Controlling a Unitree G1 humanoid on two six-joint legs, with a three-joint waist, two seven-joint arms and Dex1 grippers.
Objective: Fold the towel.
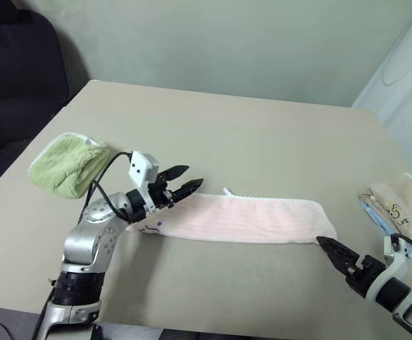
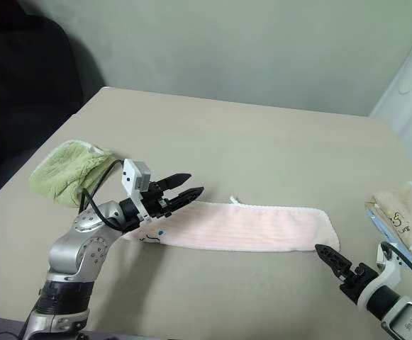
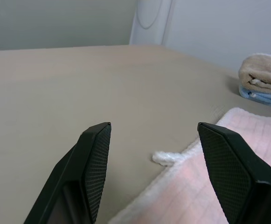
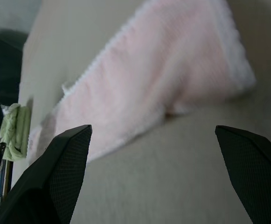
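Right gripper (image 2: 331,259) is hovering at lower right, fingers spread, gripping nothing, just beside the towel's end. The towel (image 2: 245,227) is lying folded in a long strip at centre frame. Left gripper (image 2: 185,186) is hanging spread over its left end.

You are looking at a beige table (image 1: 248,134) sitting against a pale green wall (image 1: 248,42). A green towel (image 1: 67,164) is lying bunched up near the table's left edge. At the right edge, a beige towel (image 1: 403,205) with a small dark print is resting on top of a folded blue cloth (image 3: 262,96). A dark chair (image 1: 14,78) is standing beyond the table's far left corner, and a white panel (image 1: 404,78) is rising at the far right.
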